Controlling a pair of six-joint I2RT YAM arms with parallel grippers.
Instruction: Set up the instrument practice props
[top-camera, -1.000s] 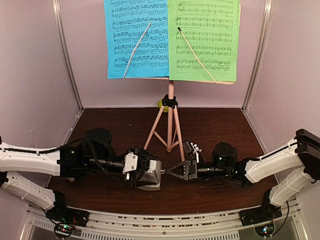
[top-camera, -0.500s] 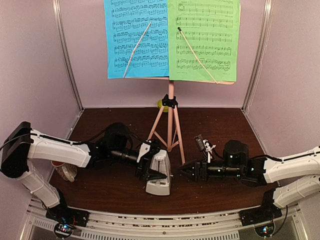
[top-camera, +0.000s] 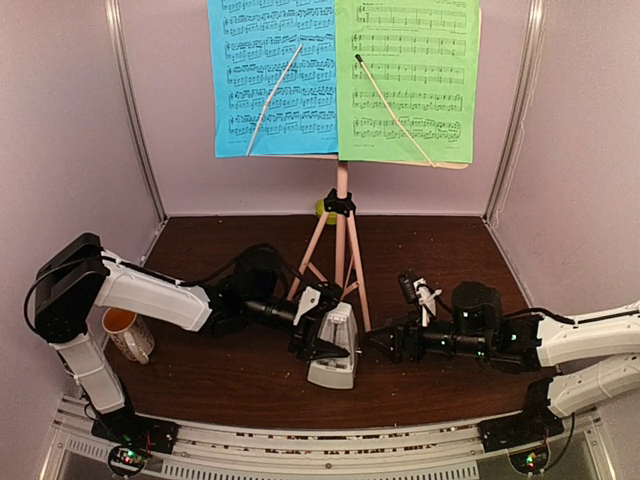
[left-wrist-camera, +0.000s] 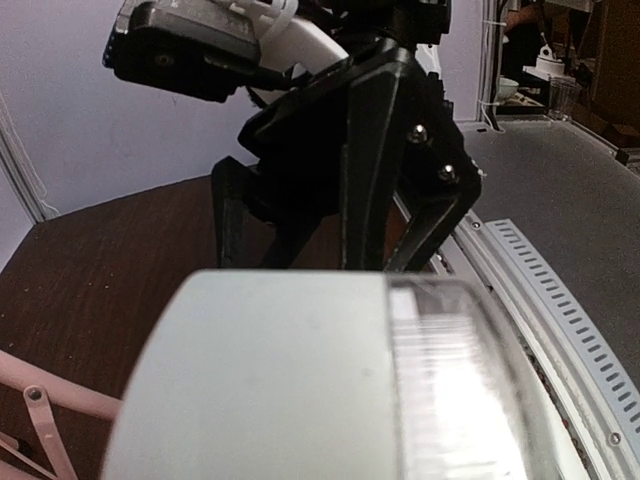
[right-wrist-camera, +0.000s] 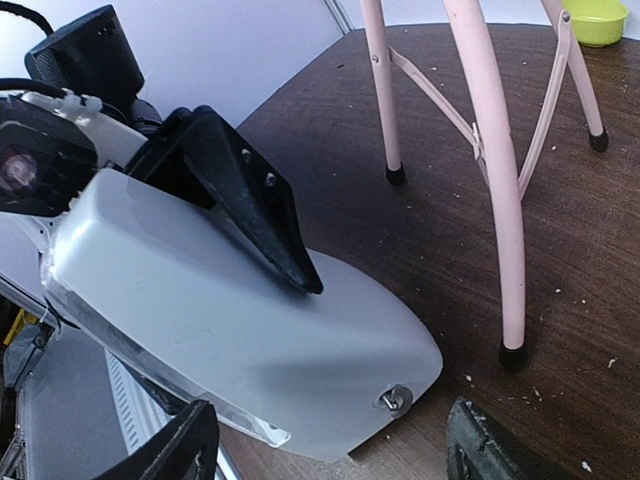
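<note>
- Left fingers (right-wrist-camera: 252, 208) are clenched across the white pyramid metronome (top-camera: 335, 358); the left gripper (top-camera: 322, 345) comes in from its left side.
- Metronome stands apex-up, slightly tilted, just in front of the pink music stand (top-camera: 342, 255) legs. Cannot tell if its base touches the table (top-camera: 230, 370).
- Right gripper (top-camera: 383, 343) sits just beside its right face, fingers (right-wrist-camera: 188, 442) spread and empty, facing the winding key (right-wrist-camera: 393, 400).
- Judgement: the left arm owns it, so setting it down falls to that arm.

Music stand (top-camera: 342, 250): one, as I count it.
Music sheets: two, a blue sheet (top-camera: 270, 75) and a green sheet (top-camera: 405, 80).
Metronome (top-camera: 335, 352): one.
White mug (top-camera: 130, 338): one.
Lime-green bowl (right-wrist-camera: 595, 20): one.
My pincers: two, left pincer (top-camera: 326, 343) and right pincer (top-camera: 378, 340).
</note>
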